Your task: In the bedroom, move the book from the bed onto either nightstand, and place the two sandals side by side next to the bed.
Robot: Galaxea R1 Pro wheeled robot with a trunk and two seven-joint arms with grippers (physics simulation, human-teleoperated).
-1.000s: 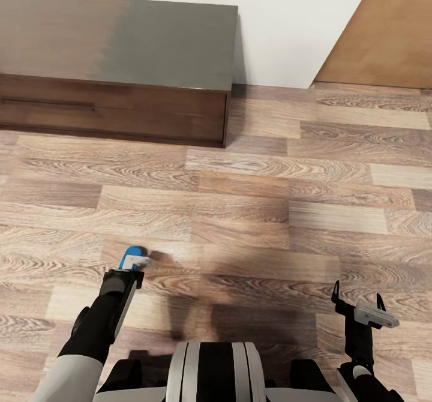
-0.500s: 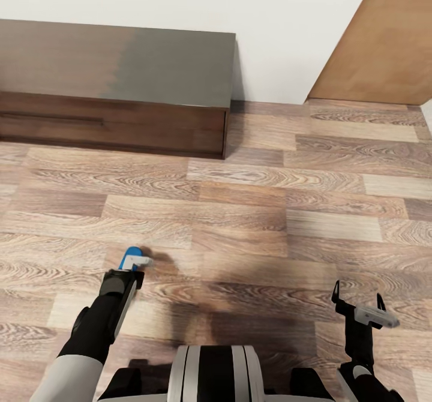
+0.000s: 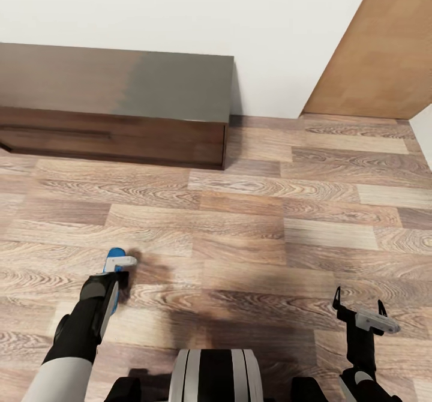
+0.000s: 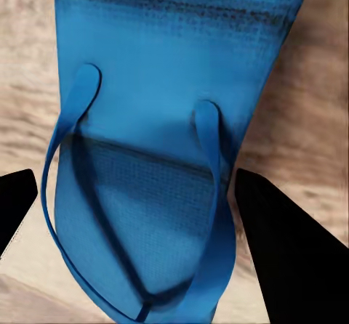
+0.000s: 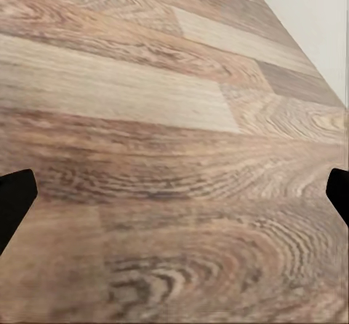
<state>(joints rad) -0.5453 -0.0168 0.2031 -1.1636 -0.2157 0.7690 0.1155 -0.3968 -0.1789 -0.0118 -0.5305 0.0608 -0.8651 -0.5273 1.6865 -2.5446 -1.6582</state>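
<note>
One blue textured sandal | left claw closed on it | wood-plank floor

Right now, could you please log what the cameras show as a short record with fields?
setting: wood-plank floor beside a white wall
furniture: long dark brown bench against the wall
left gripper: shut on blue sandal
sandal state: held above the floor, straps facing the left wrist camera
right gripper: open, holding nothing
book, bed, nightstand: not logged from these views
</note>
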